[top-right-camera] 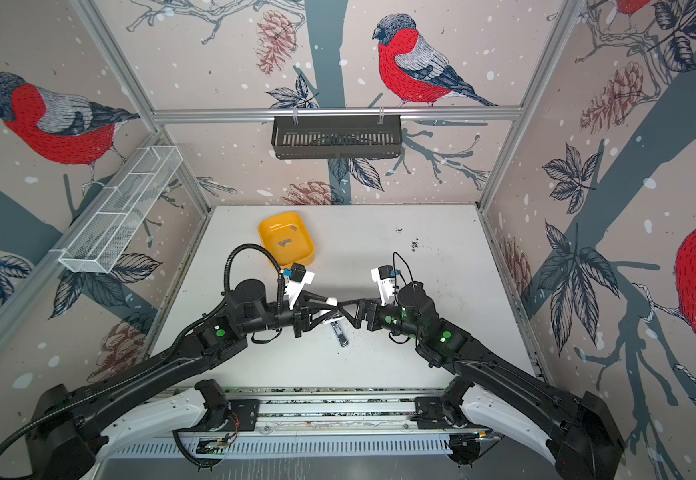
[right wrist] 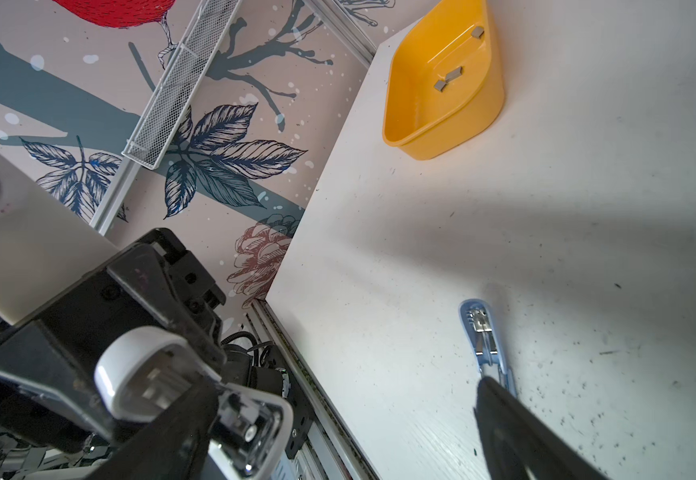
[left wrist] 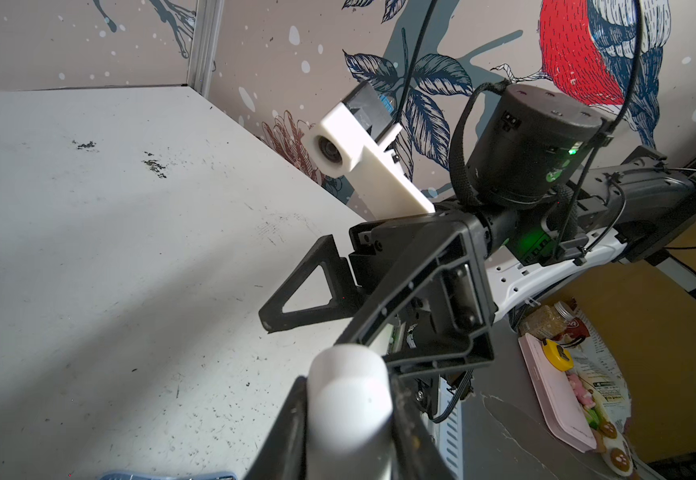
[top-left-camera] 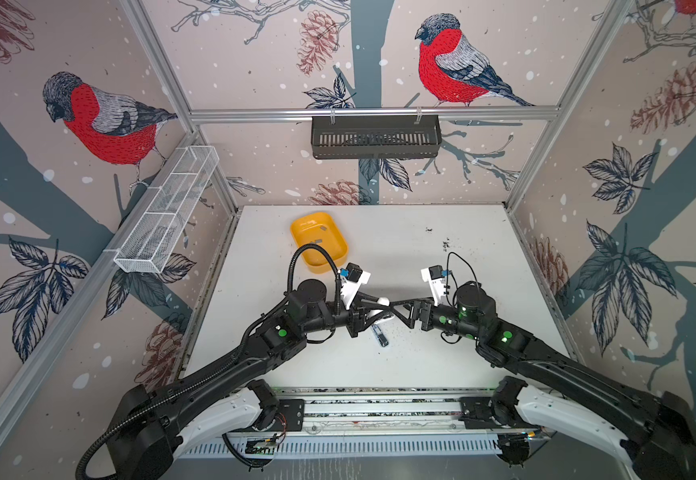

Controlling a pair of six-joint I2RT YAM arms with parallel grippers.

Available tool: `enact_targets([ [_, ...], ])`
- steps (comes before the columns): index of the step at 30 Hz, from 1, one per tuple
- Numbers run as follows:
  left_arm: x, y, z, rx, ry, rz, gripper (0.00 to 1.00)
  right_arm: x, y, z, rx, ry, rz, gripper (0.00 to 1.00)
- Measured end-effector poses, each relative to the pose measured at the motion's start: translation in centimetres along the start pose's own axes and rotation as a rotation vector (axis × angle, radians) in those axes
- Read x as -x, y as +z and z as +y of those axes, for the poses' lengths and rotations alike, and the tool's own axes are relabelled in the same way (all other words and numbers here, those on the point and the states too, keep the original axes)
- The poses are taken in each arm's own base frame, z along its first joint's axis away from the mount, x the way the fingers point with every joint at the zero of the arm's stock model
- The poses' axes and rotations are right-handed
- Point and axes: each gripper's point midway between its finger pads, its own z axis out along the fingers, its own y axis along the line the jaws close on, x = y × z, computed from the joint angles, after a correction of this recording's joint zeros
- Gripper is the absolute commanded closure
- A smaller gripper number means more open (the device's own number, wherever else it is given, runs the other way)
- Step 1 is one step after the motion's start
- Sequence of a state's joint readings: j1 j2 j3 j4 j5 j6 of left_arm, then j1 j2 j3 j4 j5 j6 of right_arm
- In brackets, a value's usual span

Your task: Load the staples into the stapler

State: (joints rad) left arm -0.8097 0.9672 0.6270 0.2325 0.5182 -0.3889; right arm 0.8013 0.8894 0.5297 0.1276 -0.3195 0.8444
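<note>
Staples (top-left-camera: pixel 318 241) lie in the yellow tray (top-left-camera: pixel 301 232) near the table's (top-left-camera: pixel 462 357) far edge, left of centre, in both top views, with open surface running along its right and near edges. Left wrist view: the left gripper (left wrist: pixel 348 382) is clamped on the white stapler (left wrist: pixel 350 415), facing the wide-spread right gripper (left wrist: pixel 304 332). Right wrist view: the blue stapler (right wrist: pixel 485 336) lies opened mid-table, well apart from the tray.

Twin overheads, two close wrist views

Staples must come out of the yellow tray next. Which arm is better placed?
Probably right: the right claw is open and empty; the left claw is shut on the white stapler. The yellow tray with the staples sits left of centre, though.
</note>
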Motion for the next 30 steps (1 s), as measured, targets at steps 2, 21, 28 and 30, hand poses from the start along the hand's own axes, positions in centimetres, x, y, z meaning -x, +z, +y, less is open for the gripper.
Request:
enact_targets([
  [2,0.0,0.0,0.0,-0.001,-0.002,0.000,0.99,-0.3,0.2,-0.3,-0.013,-0.001,0.012,0.04],
  [21,1.9,0.0,-0.9,-0.029,0.033,-0.063,1.00,-2.0,1.2,0.7,-0.027,-0.064,0.091,0.03],
  [28,2.5,-0.4,-1.1,-0.048,0.022,-0.076,1.00,-0.9,-0.1,0.7,-0.032,-0.098,0.028,0.04],
  [30,3.0,-0.9,-0.8,-0.055,0.007,-0.092,1.00,-0.5,-0.7,0.4,-0.029,-0.110,0.001,0.04],
])
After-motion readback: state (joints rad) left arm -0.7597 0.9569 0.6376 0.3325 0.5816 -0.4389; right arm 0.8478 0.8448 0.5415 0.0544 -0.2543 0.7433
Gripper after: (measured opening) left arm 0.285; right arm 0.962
